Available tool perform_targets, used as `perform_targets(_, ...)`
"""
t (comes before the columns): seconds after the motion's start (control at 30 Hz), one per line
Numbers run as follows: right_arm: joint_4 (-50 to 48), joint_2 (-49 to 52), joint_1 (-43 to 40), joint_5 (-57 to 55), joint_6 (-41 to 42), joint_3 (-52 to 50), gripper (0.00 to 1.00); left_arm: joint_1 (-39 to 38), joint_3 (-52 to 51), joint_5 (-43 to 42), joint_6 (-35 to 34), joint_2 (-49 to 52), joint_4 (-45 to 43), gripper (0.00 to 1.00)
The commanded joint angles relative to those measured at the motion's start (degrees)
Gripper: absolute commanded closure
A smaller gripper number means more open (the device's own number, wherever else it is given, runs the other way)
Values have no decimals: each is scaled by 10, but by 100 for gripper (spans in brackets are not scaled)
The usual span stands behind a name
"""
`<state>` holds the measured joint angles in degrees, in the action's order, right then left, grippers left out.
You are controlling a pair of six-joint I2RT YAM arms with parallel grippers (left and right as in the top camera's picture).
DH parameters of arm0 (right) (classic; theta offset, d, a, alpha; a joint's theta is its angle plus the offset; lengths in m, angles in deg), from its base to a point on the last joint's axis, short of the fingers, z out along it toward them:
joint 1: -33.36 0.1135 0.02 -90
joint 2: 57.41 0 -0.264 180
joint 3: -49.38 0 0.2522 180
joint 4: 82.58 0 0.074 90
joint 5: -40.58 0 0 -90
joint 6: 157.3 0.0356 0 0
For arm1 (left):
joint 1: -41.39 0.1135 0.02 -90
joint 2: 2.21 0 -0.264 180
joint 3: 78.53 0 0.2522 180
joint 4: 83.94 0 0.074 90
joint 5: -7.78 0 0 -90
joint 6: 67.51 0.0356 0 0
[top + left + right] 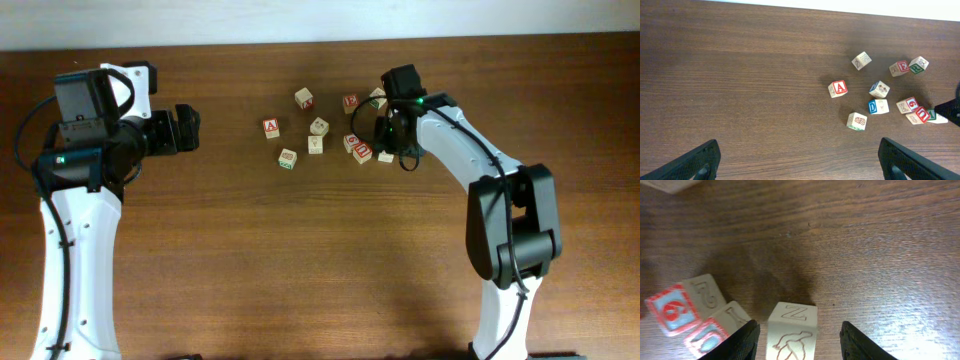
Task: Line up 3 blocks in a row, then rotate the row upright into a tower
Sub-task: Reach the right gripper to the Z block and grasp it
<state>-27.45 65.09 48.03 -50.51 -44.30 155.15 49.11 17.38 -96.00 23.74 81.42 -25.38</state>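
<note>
Fingers (747, 341) of your right gripper (799, 330) stand spread either side of the pale Z block (792, 314), not pinching it yet. The red 6 block (669, 311) and red U block (704, 339) sit just beside it. Your left gripper (190, 128) hangs wide open, well apart. Looks early: no rotation evident, so probably all three blocks are left.

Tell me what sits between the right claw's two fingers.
A pale block with a Z on top, seen in the right wrist view; the fingers flank it, not yet closed on it.
</note>
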Motion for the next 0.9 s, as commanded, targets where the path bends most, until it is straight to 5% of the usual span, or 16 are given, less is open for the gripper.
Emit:
perform_targets(0.0, -13, 14, 4, -7, -38, 12, 47, -2, 12, -10, -2, 3, -1, 1)
perform_targets(0.43, -3, 40, 3, 10, -41, 8, 64, -2, 12, -10, -2, 3, -1, 1)
perform_targets(0.57, 13, 35, 3, 25, -41, 10, 79, -2, 12, -10, -2, 3, -1, 1)
perform_targets(0.87, 154, -135, 5, 92, -41, 56, 83, -2, 12, -10, -2, 3, -1, 1)
